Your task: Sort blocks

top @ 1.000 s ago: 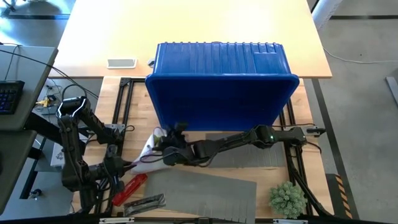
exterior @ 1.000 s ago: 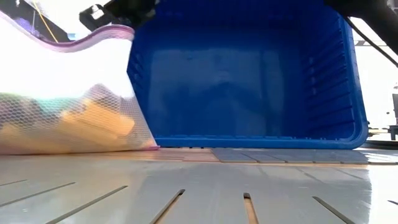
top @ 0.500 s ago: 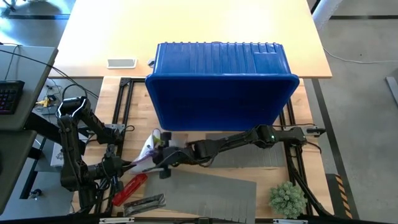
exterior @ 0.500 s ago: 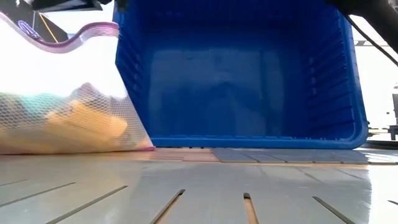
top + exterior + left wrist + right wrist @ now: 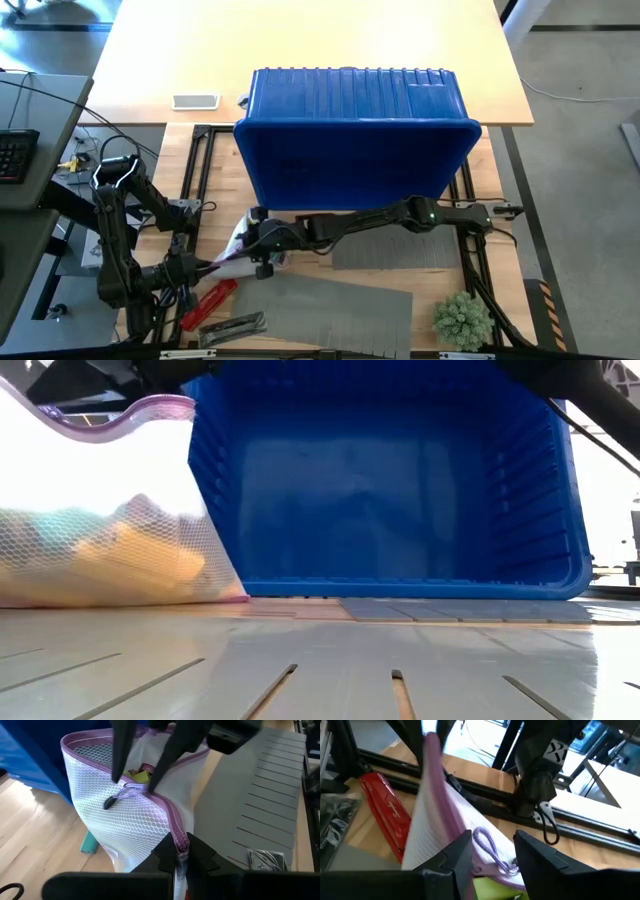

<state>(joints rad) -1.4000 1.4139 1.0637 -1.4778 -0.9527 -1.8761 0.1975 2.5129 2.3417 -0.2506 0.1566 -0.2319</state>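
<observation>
The blocks [image 5: 141, 773] lie bunched inside a white mesh bag [image 5: 131, 827] near the tabletop's front-left corner. The left tool [image 5: 181, 854] is clamped on the bag's purple rim, while the right tool [image 5: 141, 776], fingers parted, straddles the zipper pull. The bag-opening step seems in hand; next, widen the mouth to reach a block.

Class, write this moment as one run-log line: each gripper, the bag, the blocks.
left gripper: shut on mesh bag rim | right gripper: open at bag mouth | blocks: inside bag
</observation>
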